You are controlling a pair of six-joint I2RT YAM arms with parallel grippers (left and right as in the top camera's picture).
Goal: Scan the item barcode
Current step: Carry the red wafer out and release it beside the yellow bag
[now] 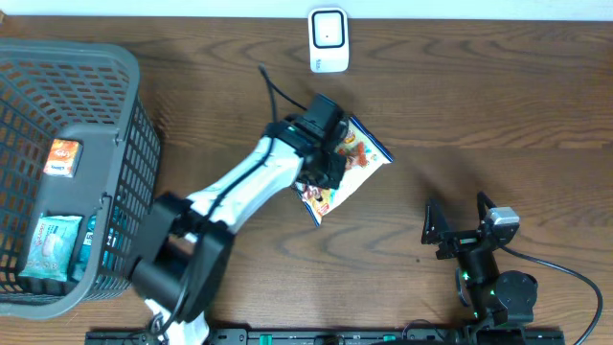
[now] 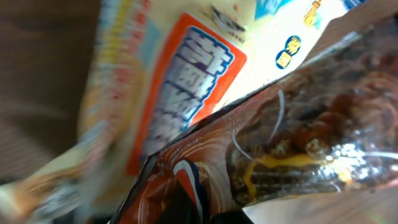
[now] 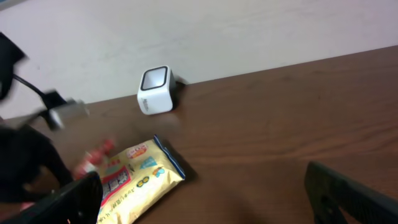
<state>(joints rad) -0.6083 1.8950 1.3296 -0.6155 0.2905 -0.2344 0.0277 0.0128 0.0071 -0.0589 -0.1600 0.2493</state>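
The left gripper [image 1: 324,161] is fully closed on the glossy red-brown printed snack packet [image 1: 356,163]. In the left wrist view the packet [image 2: 205,93] fills the frame right at the claw, so we treat the grip as made. The jaws sit near the packet's end, and most of the film lies to the right of the claw.

In the overhead view, the long axis of the yellow-and-blue packet beneath runs diagonally from near-left to far-right. The held packet is at the centre of the dark brown wooden table [image 1: 498,105]. We cannot tell whether it is lifted clear or resting on the wood. No barcode is legible in any view, and the face turned up shows only printed artwork. We judge that the code may be on the underside.

The coming move depends on one relation. The small white rounded scanner box with a dark window [image 1: 328,39] stands at the far edge of the table. It is almost straight ahead of the left claw and well apart from the packet. In the right wrist view its window [image 3: 155,90] tilts upward and toward the robot. We judge that the packet must travel forward and turn its coded face to that window.

The right gripper [image 1: 458,217] is near the front edge, jaws fully spread and holding nothing. It is farther from both packet and scanner, so the left arm is the working arm.
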